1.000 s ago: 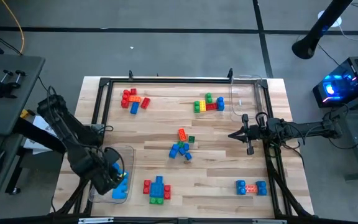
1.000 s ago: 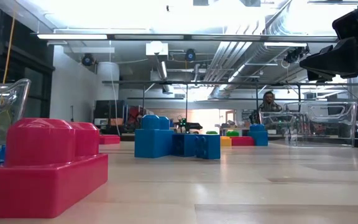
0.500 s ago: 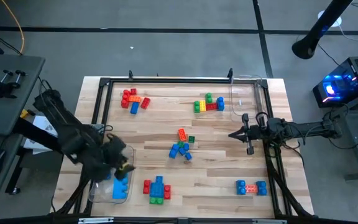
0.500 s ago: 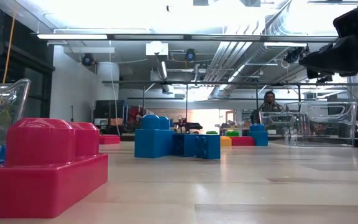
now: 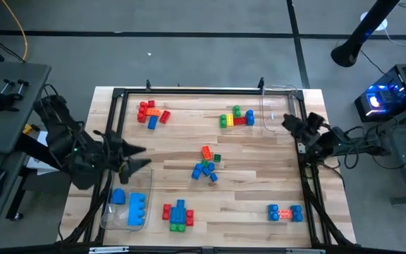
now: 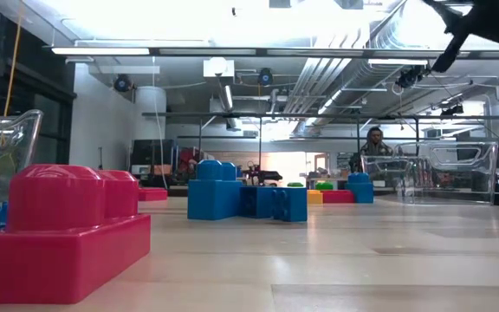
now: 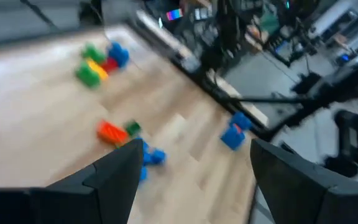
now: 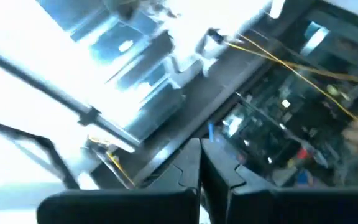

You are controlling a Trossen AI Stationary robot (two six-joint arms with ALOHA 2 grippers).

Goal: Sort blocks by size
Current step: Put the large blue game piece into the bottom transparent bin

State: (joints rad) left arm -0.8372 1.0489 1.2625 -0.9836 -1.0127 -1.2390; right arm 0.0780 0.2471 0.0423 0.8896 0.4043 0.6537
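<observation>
So we've got the blocks scattered over the wooden table [image 5: 252, 180] in a handful of little clumps. Far left there's a mostly red bunch [image 5: 151, 113] with some orange and a blue one. Far right, a green, yellow, red and blue row [image 5: 237, 118] whose long axis runs left to right across the table. In the middle we see an orange block with a small green one beside it, and just nearer the front edge a loose blue cluster [image 5: 204, 169]. Along the front edge there's a blue, red and green clump [image 5: 178, 213], and further right a short row [image 5: 285, 212], blue at both ends and orange-red between, also lying left to right.

Two blue blocks [image 5: 131, 207] are sitting in the clear tub [image 5: 105, 215] at the front left corner. The bigger one is long and studded, with its long axis running front to back; the smaller one sits just beside it. A second clear tub [image 5: 275, 106] stands at the far right corner.

From table height, a big red block [image 6: 63, 232] fills the near left, and a blue group [image 6: 245, 199] sits further back.

Our left gripper [image 5: 134, 156] hangs over the table's left side, just beyond the tub, fingers spread wide with nothing in them. The right gripper [image 5: 290, 125] is up by the right edge near the far tub, fingers pressed together, holding nothing.
</observation>
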